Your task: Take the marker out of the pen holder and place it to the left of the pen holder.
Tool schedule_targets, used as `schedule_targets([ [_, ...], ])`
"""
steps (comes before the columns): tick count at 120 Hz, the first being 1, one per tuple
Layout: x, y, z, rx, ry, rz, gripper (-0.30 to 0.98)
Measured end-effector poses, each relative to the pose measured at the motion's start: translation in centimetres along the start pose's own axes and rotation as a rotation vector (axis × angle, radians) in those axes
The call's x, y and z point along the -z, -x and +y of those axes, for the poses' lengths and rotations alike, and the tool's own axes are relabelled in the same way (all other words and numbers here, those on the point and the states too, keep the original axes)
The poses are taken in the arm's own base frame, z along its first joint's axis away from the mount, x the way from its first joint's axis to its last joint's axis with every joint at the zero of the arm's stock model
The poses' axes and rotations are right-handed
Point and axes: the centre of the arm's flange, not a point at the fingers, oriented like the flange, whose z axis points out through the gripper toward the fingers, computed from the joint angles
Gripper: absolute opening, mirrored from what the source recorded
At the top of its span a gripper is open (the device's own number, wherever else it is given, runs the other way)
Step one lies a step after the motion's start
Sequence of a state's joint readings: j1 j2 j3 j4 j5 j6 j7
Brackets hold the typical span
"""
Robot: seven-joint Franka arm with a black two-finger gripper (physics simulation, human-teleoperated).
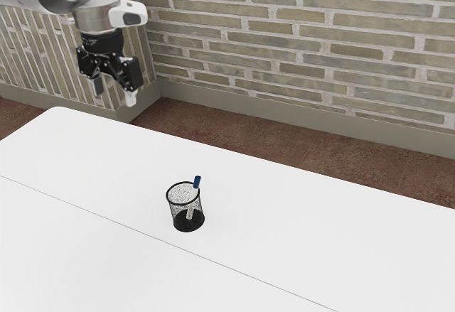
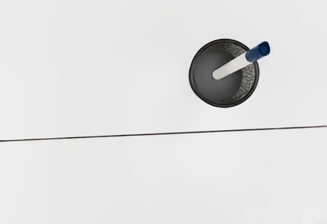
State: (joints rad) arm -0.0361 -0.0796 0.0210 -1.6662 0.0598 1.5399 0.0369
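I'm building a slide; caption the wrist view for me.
A white marker with a blue cap leans in a black mesh pen holder on a white table.

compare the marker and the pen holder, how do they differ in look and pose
Colour: the marker is white with a blue end, while the pen holder is black mesh.
Shape: the marker is a slim stick; the pen holder is a wide, open-topped round cup.
Pose: the marker leans, its blue end past the rim; the pen holder stands upright.
Shared: both are out of the gripper's grasp.
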Motion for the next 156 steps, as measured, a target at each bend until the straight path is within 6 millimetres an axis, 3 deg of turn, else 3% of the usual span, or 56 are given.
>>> schedule_targets([
  [17, -1.1, -1.0, 0.0, -0.007, -0.002, -0.014, 0.69],
  [31, -7.6, -5.6, 1.3, -0.025, 0.039, -0.062, 0.69],
  [45, -13.4, -9.0, 4.9, -0.065, 0.085, -0.076, 0.69],
  [65, -19.4, -10.3, 6.5, -0.065, 0.101, -0.056, 0.69],
  [78, -21.2, -10.8, 7.1, -0.064, 0.103, -0.027, 0.69],
  [93, -23.4, -9.6, 8.0, -0.066, 0.108, -0.022, 0.69],
  [156, -26.4, -10.2, 9.1, -0.069, 0.101, 0.022, 0.69],
])
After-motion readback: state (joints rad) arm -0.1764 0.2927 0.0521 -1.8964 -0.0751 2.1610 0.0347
